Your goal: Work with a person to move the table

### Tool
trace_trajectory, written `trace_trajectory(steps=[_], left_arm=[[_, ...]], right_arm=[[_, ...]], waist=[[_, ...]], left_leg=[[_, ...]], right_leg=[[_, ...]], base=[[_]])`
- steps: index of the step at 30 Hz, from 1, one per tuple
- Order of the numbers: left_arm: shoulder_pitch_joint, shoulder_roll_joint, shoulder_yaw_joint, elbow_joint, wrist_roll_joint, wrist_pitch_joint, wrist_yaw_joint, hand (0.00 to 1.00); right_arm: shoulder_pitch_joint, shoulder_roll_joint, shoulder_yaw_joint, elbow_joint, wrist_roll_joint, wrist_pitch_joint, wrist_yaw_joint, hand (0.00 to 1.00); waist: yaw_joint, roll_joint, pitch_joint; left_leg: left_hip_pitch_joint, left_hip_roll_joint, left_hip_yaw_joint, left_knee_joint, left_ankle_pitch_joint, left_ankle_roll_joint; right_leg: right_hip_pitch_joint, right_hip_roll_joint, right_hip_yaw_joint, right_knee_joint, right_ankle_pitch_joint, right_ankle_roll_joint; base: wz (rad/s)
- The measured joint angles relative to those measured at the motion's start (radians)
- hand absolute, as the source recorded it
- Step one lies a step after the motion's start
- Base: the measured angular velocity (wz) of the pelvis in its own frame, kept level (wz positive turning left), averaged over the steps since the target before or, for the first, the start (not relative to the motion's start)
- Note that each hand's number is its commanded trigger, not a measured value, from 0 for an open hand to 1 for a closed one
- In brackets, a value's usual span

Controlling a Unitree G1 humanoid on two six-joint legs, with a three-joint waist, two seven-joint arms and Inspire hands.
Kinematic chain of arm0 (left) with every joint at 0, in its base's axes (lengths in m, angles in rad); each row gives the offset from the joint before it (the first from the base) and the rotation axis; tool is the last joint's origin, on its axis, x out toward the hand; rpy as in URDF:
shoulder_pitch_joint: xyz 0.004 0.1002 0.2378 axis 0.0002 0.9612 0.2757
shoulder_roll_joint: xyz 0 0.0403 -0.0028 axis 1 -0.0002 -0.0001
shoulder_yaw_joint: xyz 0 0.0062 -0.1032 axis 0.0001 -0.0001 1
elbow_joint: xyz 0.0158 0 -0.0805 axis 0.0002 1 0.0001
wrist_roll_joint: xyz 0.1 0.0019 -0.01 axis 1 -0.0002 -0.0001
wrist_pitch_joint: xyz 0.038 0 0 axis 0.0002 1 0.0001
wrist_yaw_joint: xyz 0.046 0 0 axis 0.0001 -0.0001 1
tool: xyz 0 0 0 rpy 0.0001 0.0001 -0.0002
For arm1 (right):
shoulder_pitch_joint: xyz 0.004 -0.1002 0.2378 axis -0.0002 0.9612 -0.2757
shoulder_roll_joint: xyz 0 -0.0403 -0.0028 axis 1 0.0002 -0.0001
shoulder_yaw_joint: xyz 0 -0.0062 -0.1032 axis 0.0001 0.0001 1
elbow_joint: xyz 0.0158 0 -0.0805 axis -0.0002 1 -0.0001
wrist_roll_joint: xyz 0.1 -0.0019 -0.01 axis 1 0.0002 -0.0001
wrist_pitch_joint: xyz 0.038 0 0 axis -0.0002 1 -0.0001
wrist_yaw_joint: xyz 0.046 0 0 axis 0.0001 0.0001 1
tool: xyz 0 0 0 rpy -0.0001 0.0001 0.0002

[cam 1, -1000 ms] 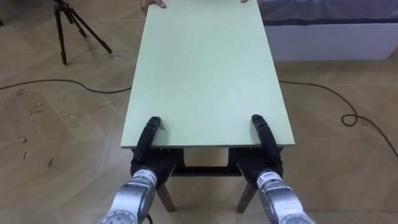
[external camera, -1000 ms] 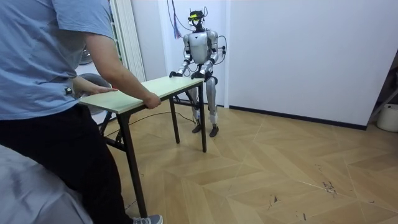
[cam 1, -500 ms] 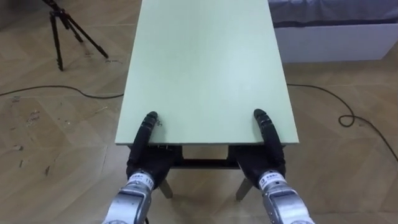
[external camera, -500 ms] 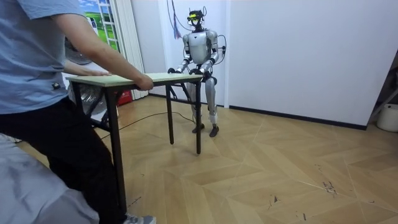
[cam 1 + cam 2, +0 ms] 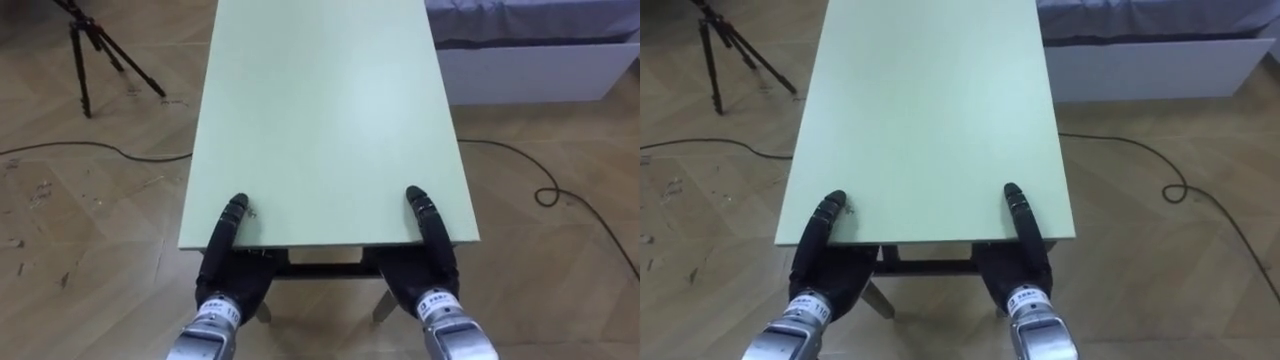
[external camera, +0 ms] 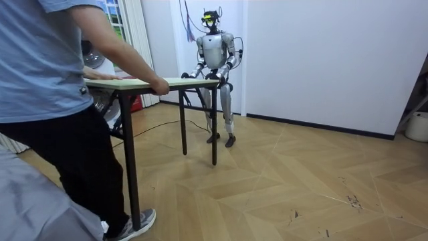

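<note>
Left eye view: table [image 5: 320, 120] w/ a pale green top runs straight away from the robot, nothing on it. The left hand [image 5: 230, 272] holds the near short edge by the near left corner. The right hand [image 5: 428, 268] holds the same edge by the near right corner. Each has its thumb laid flat on the top & the rest of the hand tucked under the edge, so the board is pinched btw thumb & palm. The fingers beneath are hidden. Room view: robot stands upright at one short end, and a person [image 6: 53, 100] at the opposite end leans in & holds that edge. Can't tell if the table legs are off the wood floor.

Risks, as I judge them: the grip is shallow, right at the edge. If the person pulls faster than the robot steps, the board could slip from under the thumbs & the robot's end would drop. An uneven lift would tilt the top. A low white bed [image 5: 540, 60] sits off the far right corner & a tripod [image 5: 85, 50] off the far left, so a swing either way could knock a table leg into one
</note>
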Motion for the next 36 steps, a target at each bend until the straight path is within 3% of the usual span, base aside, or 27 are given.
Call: trace_trajectory(steps=[3,8,12,14,15,16,17,18,19,20,21,22,30,32,36], left_arm=[[0.033,0.015,-0.016,-0.026,-0.001,-0.001,-0.008,1.00],[0.059,0.014,-0.030,-0.025,0.000,-0.001,-0.035,1.00],[0.104,0.014,-0.060,-0.039,0.001,-0.027,-0.066,1.00],[0.120,0.015,-0.073,-0.045,0.002,-0.033,-0.071,1.00],[0.133,0.020,-0.078,-0.049,-0.003,-0.043,-0.083,1.00],[0.157,0.037,-0.079,-0.071,-0.017,-0.065,-0.109,1.00],[0.168,0.040,-0.079,-0.083,-0.024,-0.074,-0.116,1.00],[0.172,0.031,-0.092,-0.075,-0.019,-0.079,-0.117,1.00],[0.173,0.027,-0.112,-0.072,-0.014,-0.079,-0.111,1.00],[0.172,0.026,-0.115,-0.072,-0.008,-0.081,-0.111,1.00],[0.164,0.025,-0.116,-0.073,0.013,-0.093,-0.111,1.00],[0.148,0.029,-0.116,-0.073,0.025,-0.105,-0.111,1.00],[0.153,0.045,-0.136,-0.066,0.028,-0.131,-0.111,1.00],[0.164,0.044,-0.140,-0.066,0.025,-0.136,-0.113,1.00],[0.169,0.054,-0.172,-0.065,0.017,-0.161,-0.113,1.00]], right_arm=[[0.041,-0.009,0.011,-0.030,-0.002,-0.007,0.012,1.00],[0.081,-0.014,0.022,-0.042,-0.010,-0.021,0.050,1.00],[0.110,-0.024,0.038,-0.042,-0.016,-0.042,0.086,1.00],[0.126,-0.031,0.041,-0.043,-0.016,-0.048,0.096,1.00],[0.131,-0.029,0.043,-0.042,-0.016,-0.043,0.098,1.00],[0.116,-0.026,0.068,-0.044,-0.016,-0.045,0.098,1.00],[0.111,-0.026,0.080,-0.048,-0.022,-0.052,0.098,1.00],[0.114,-0.030,0.092,-0.048,-0.028,-0.075,0.098,1.00],[0.117,-0.045,0.099,-0.048,-0.020,-0.094,0.098,1.00],[0.117,-0.046,0.099,-0.049,-0.014,-0.098,0.098,1.00],[0.117,-0.045,0.098,-0.053,-0.003,-0.101,0.098,1.00],[0.115,-0.044,0.094,-0.060,0.000,-0.103,0.098,1.00],[0.133,-0.040,0.115,-0.059,0.001,-0.124,0.096,1.00],[0.139,-0.043,0.115,-0.059,0.004,-0.123,0.096,1.00],[0.152,-0.055,0.129,-0.057,0.022,-0.130,0.102,1.00]], waist=[[0.003,0.000,-0.0001],[0.002,0.000,-0.0001],[0.002,0.000,0.0000],[0.001,0.003,0.0020],[0.005,0.016,0.0069],[0.008,0.004,0.0030],[0.006,-0.008,0.0034],[-0.010,0.005,0.0082],[-0.020,0.010,0.0115],[-0.024,0.006,0.0135],[-0.030,-0.007,0.0118],[-0.028,-0.016,0.0129],[-0.020,-0.015,0.0142],[-0.020,-0.012,0.0151],[-0.002,-0.008,0.0146]], left_leg=[[0.000,0.000,0.000,0.000,0.000,0.000],[0.003,-0.001,-0.002,-0.001,0.000,0.000],[0.016,0.003,-0.005,0.000,0.000,0.000],[0.034,0.023,-0.040,-0.004,0.001,0.001],[0.049,0.052,-0.122,-0.012,0.002,0.002],[0.036,0.060,-0.143,-0.009,-0.001,-0.003],[0.034,0.053,-0.139,-0.006,-0.011,-0.017],[0.044,0.056,-0.130,-0.001,-0.038,-0.046],[0.034,0.061,-0.073,-0.002,-0.034,-0.055],[0.029,0.063,-0.048,-0.014,-0.028,-0.059],[0.017,0.066,-0.022,-0.031,-0.021,-0.054],[0.000,0.061,0.002,-0.032,-0.025,-0.046],[-0.020,0.053,0.025,-0.009,-0.031,-0.037],[-0.031,0.057,0.026,0.028,-0.049,-0.040],[-0.109,0.090,0.029,0.216,-0.116,-0.063]], right_leg=[[0.002,0.000,0.004,0.000,0.000,0.000],[0.006,0.001,0.028,0.002,0.000,0.000],[0.005,0.002,0.031,0.025,0.000,0.000],[-0.029,0.010,0.024,0.118,-0.003,0.002],[-0.099,0.054,0.046,0.152,-0.043,-0.001],[-0.151,0.077,0.070,0.016,0.005,-0.046],[-0.169,0.070,0.063,-0.038,0.094,-0.050],[-0.178,0.055,0.041,-0.011,0.144,-0.048],[-0.173,0.051,0.054,0.001,0.143,-0.047],[-0.174,0.049,0.076,0.003,0.143,-0.045],[-0.187,0.053,0.105,0.006,0.133,-0.026],[-0.207,0.056,0.102,0.007,0.131,-0.025],[-0.223,0.053,0.083,0.035,0.135,-0.029],[-0.231,0.053,0.081,0.063,0.123,-0.033],[-0.276,0.063,0.062,0.149,0.074,-0.056]], base=[[0.04],[0.05],[-0.05],[-0.12],[-0.50],[-0.52],[-0.09],[0.41],[0.54],[0.44],[0.26],[0.18],[0.01],[0.00],[0.00]])
